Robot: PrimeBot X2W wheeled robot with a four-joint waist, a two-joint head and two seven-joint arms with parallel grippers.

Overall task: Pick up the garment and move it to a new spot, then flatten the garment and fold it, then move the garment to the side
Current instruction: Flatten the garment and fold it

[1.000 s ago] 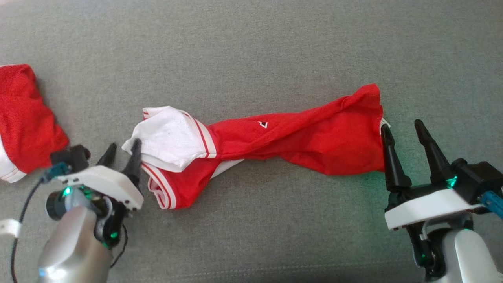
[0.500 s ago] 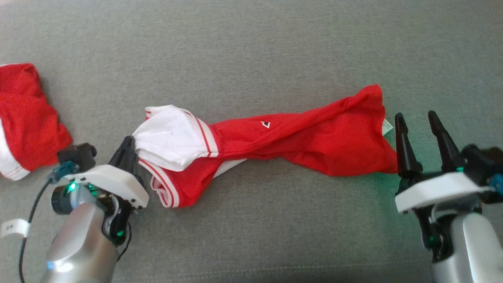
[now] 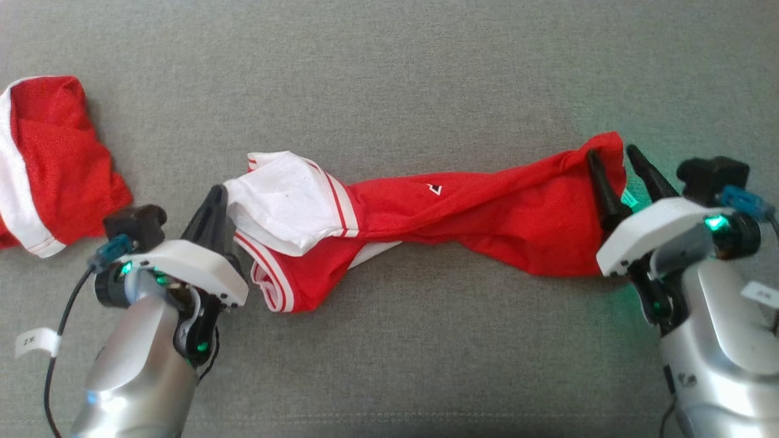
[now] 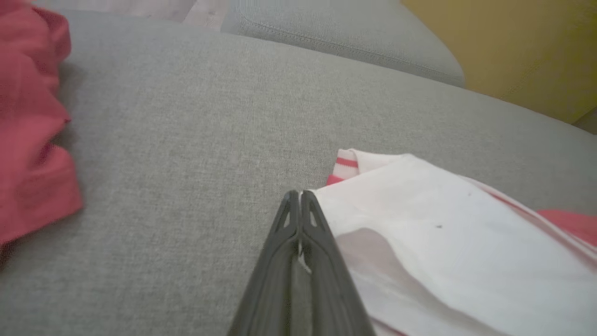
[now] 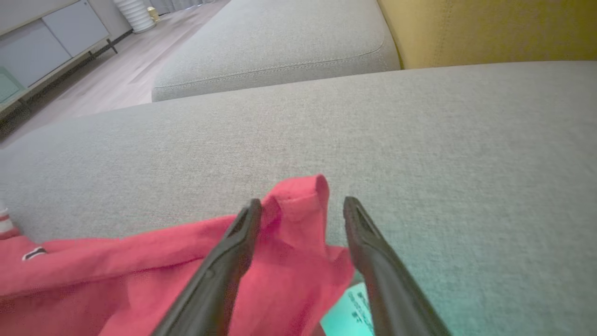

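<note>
While left fingers (image 4: 280, 261) pinch the garment (image 3: 462, 213) by its white corner, right fingers (image 5: 224, 266) stand spread astride its red end.

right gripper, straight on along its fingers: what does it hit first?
The red garment: its upturned corner sits between the open fingers of the right gripper, so it would slide deeper into the jaws. Beyond that, the tips probably meet the grey cushion; depth is unclear.
</note>
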